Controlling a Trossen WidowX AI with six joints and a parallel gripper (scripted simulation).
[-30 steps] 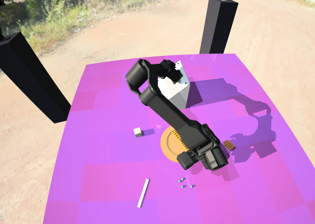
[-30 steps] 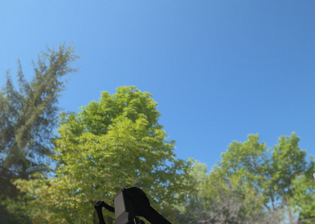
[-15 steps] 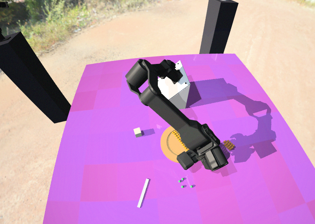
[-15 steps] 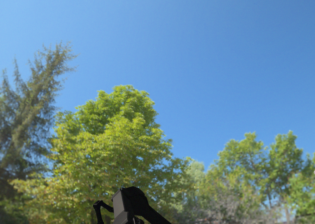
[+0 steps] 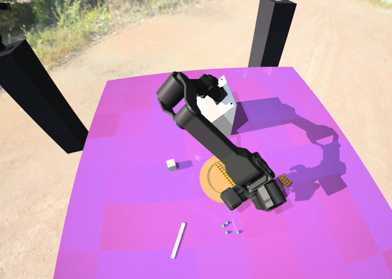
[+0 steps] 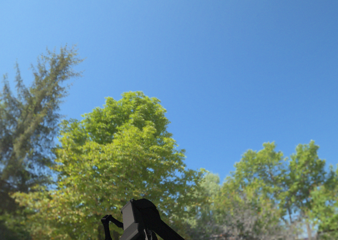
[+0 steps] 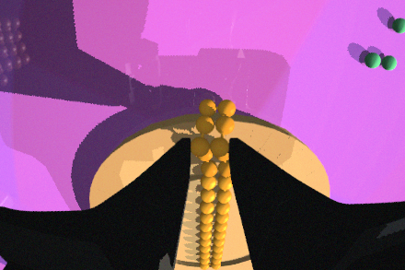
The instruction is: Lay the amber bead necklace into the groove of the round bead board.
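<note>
Amber bead necklace (image 5: 224,174) (image 7: 207,196) is pinched in the black fingers, strands doubled across the round tan bead board (image 5: 205,178) (image 7: 301,166). Letting go now could leave it bunched off the groove, tbh, since those strands run straight.
</note>
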